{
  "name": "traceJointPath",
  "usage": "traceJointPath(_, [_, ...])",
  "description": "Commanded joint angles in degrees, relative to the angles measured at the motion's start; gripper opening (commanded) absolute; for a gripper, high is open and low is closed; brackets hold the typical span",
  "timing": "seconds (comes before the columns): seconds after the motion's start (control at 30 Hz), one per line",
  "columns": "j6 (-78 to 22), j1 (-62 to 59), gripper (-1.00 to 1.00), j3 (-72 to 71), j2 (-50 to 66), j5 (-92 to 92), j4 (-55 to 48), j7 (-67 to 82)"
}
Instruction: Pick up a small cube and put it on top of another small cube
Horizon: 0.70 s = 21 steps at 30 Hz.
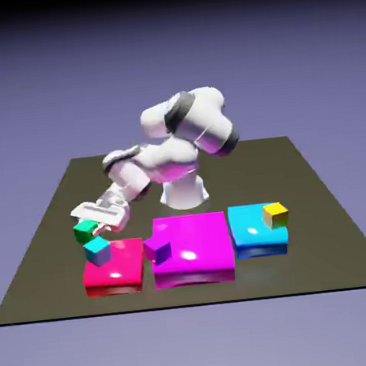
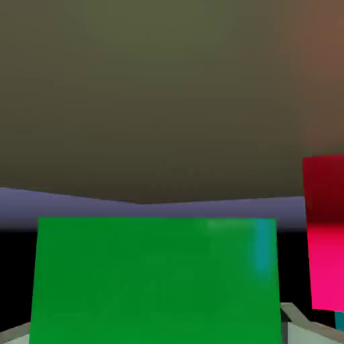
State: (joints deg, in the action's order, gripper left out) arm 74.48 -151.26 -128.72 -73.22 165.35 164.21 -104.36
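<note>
small green cube [image 2: 156, 279] between gripper [image 1: 90, 225] fingertips

This is a rendered simulation scene, not a real room. A flat dark olive table [image 1: 181, 170] fills the middle of the frame and floats against a plain blue-violet backdrop that fades to near black along the top edge. No walls, furniture or clutter show. A glossy white robot arm [image 1: 189, 134] stands at centre, and smooth, evenly coloured slabs in pink [image 1: 115, 266], magenta [image 1: 193, 249] and cyan [image 1: 251, 235] lie along the lower middle, shaded without texture or wear.
</note>
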Motion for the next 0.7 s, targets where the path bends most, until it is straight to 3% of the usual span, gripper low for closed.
traceJointPath(0.0, [-1.12, 1.81, -1.00, 1.18, -2.08, 0.04, 0.05, -2.23])
traceJointPath(0.37, [-12.80, 21.67, -1.00, 14.13, -24.93, -0.09, 0.60, -26.82])
traceJointPath(0.43, [-12.91, 21.86, -1.00, 14.25, -25.14, -0.09, 0.61, -27.05])
traceJointPath(0.57, [-3.92, 23.86, -1.00, 13.44, -24.26, 0.48, -6.53, -24.37])
traceJointPath(0.6, [-3.92, 23.86, 1.00, 13.44, -24.26, 0.48, -6.54, -24.37])
traceJointPath(0.67, [-6.40, 23.31, 1.00, 13.66, -24.50, 0.33, -4.56, -25.11])
